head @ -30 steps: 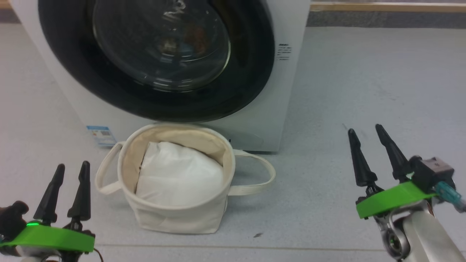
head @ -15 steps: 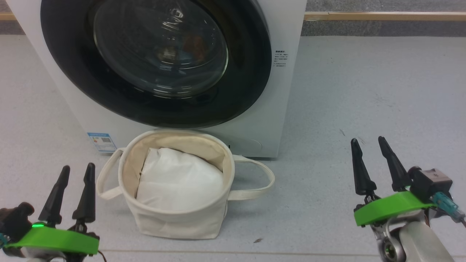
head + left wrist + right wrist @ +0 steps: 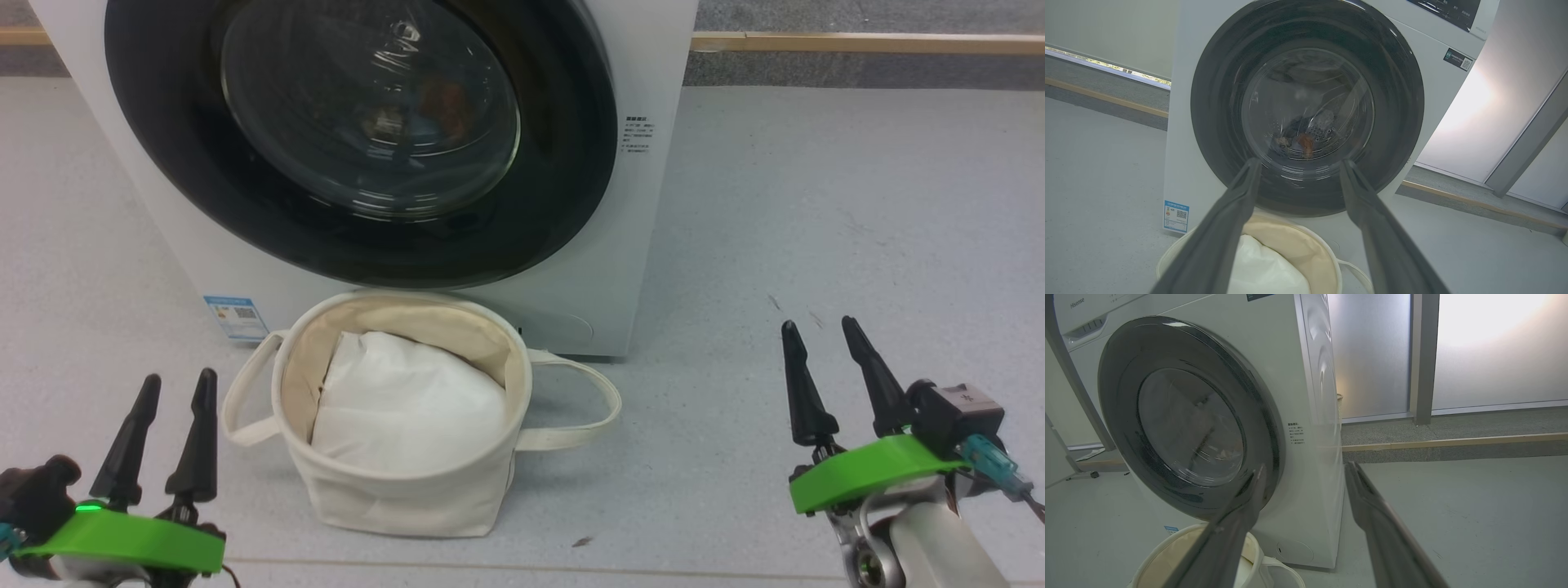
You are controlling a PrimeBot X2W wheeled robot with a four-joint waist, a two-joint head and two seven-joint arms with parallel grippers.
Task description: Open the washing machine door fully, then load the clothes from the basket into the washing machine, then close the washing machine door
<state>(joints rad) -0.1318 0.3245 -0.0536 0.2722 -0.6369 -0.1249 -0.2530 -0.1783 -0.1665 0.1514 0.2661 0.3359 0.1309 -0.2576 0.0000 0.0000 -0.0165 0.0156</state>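
1. Since a second ago the whole head view has slid slightly (the camera has moved, not the objects). Both grippers sit in much the same places on either side of the basket point(image 3: 408, 506).
2. The washing machine point(image 3: 645, 245), a white box, stands on a grey floor point(image 3: 816, 204). The washing machine door point(image 3: 359, 122) is shut flush against its front. The door's round face, a black rim around a glass bowl, points out toward the robot.
3. In the left wrist view, behind the glass, a dim orange-brown and pale patch lies low in the steel drum. This looks like the clothes point(image 3: 1305, 143), though the pattern is too dark to make out.
4. The basket stands upright just in front of the machine, below the door's lower rim, with its mouth facing up. Its two loop handles stick out to left and right. A plain white padded cloth point(image 3: 408, 408) fills it.
5. A small blue label sticker point(image 3: 235, 316) marks the machine's lower left corner. Open floor spreads wide to the robot's right of the machine, back to a wooden strip point(image 3: 857, 41) along the far edge.
6. The left gripper point(image 3: 180, 377) hangs at the lower left, just beside the basket's left handle. Its fingers are spread, point at the machine and hold nothing.
7. The right gripper point(image 3: 818, 323) hangs at the lower right, well apart from the basket. It is likewise spread and empty, and the door is up and to its left.
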